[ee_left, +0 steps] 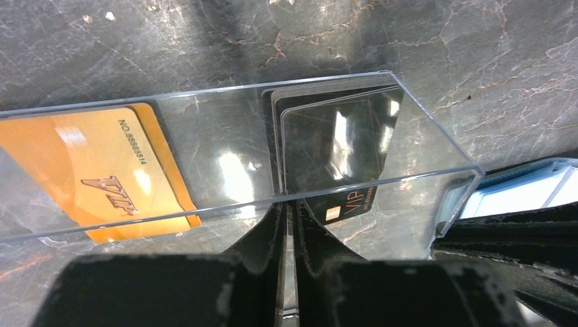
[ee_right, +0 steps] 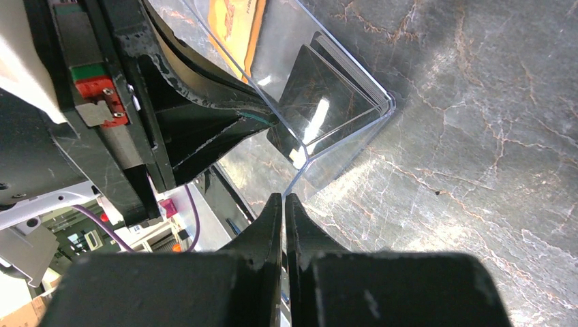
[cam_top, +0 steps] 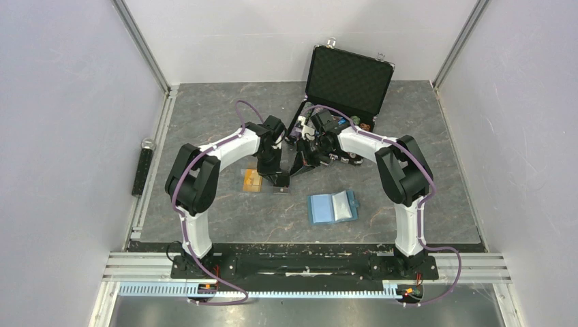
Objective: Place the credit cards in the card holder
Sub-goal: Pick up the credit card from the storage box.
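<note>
2 rim grips on clear box (ee_left: 225, 160): left pincer (ee_left: 287, 208), right pincer (ee_right: 284, 199).

The rim of a clear box (ee_right: 344, 144) is pinched between the nearly touching fingers of the right gripper (ee_right: 283, 199) — black cards (ee_right: 320, 95) are stood at its end, an orange card (ee_right: 238, 27) is seen beyond, and the left gripper (ee_right: 267, 120) is clamped alongside.
</note>
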{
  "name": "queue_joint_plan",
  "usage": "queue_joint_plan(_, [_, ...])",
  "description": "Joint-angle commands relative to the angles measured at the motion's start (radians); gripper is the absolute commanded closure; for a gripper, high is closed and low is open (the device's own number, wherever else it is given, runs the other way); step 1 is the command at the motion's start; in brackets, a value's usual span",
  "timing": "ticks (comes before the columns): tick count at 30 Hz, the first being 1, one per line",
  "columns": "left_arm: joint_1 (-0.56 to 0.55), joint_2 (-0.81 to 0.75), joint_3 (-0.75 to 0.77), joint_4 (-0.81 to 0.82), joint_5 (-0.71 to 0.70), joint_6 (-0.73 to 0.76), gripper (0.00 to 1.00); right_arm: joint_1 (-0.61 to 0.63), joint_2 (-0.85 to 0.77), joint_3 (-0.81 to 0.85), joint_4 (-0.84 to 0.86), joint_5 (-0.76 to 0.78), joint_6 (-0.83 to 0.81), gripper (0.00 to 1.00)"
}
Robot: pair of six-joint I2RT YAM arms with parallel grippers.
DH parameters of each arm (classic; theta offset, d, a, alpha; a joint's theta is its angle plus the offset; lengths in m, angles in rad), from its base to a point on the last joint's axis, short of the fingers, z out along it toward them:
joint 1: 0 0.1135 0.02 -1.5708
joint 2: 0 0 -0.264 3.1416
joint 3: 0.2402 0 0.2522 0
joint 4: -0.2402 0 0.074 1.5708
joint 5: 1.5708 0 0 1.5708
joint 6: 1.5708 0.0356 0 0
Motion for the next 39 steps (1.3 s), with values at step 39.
queue_joint_plan(39, [-0.042,-0.043,0.100,0.022,0.024,0.003,0.98,0.010,0.009,-0.007,0.011,-0.007,-0.021,0.99])
